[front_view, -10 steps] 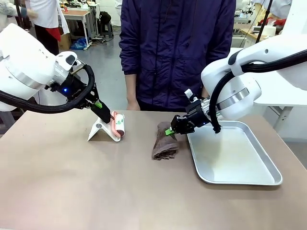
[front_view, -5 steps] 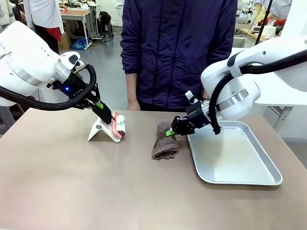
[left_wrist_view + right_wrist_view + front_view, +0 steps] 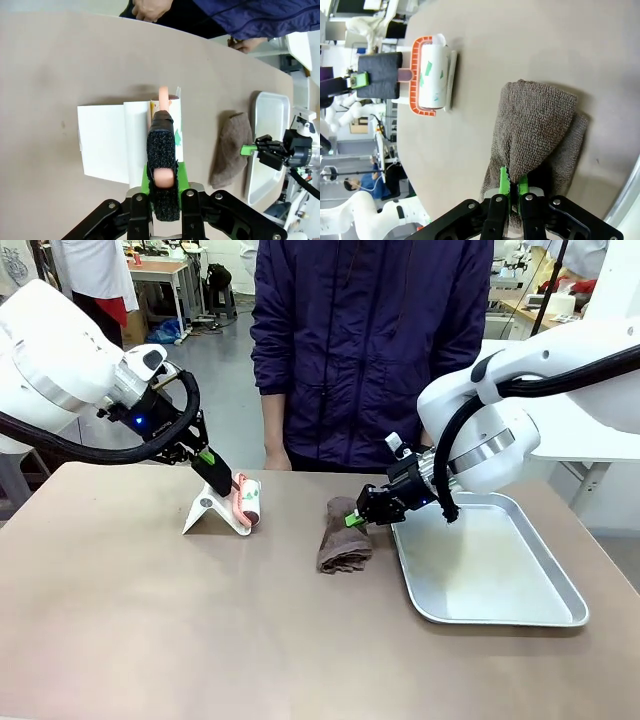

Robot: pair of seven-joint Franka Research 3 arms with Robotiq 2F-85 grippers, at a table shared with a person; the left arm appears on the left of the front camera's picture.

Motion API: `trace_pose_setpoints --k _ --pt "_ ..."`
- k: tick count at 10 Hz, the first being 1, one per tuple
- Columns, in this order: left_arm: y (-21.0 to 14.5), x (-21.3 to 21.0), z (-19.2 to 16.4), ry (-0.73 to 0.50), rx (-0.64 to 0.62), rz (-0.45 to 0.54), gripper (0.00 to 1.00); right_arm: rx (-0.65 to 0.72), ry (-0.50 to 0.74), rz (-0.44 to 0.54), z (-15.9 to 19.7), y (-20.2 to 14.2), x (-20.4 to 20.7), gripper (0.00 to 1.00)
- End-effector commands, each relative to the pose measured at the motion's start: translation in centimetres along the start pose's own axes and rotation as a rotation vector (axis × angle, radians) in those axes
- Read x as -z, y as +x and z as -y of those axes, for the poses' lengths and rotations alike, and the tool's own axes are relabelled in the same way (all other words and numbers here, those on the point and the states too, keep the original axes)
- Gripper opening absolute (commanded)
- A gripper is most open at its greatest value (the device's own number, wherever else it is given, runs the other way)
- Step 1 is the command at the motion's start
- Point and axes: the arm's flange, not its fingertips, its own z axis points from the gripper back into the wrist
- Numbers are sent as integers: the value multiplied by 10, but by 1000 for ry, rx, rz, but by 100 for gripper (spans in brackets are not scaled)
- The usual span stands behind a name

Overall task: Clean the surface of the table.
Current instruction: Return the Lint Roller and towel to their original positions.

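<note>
The right gripper (image 3: 356,517) is clamped on the cloth (image 3: 343,537), apparently its far edge, mid-desk (image 3: 200,630); the left gripper (image 3: 232,488) grips the lint roller (image 3: 247,502) handle, leftward.

two white robot arms with rounded, glossy shells and silver metal rings at the joints. thick black cables loop in an arc around each wrist. the left arm's wrist block is black with a small blue light. the left gripper (image 3: 222,480) is black with a green strip along its finger, and its fingers (image 3: 162,165) wear rough black foam sleeves. the right gripper (image 3: 353,517) is black and boxy with bright green pads (image 3: 504,182) and round silver screws on its black housing. the person wears a dark purple long-sleeved jacket (image 3: 370,340).
</note>
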Motion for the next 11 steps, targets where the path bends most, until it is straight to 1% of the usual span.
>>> trace_pose_setpoints --k 1,4,8,9,10,11 --pt "16 -5 -2 34 27 -21 22 24 3 9 1 5 -1 6" --pt "23 1 -8 32 27 -64 22 28 5 16 2 5 -1 6" --pt "24 5 -17 37 14 -77 22 26 5 -2 1 6 1 6" --pt "23 5 -15 39 11 -75 26 33 15 -6 1 7 2 8" --pt "23 4 -14 42 6 -72 80 37 25 -16 2 7 2 64" --pt "23 3 -15 44 2 -62 84 44 29 -18 4 7 3 67"
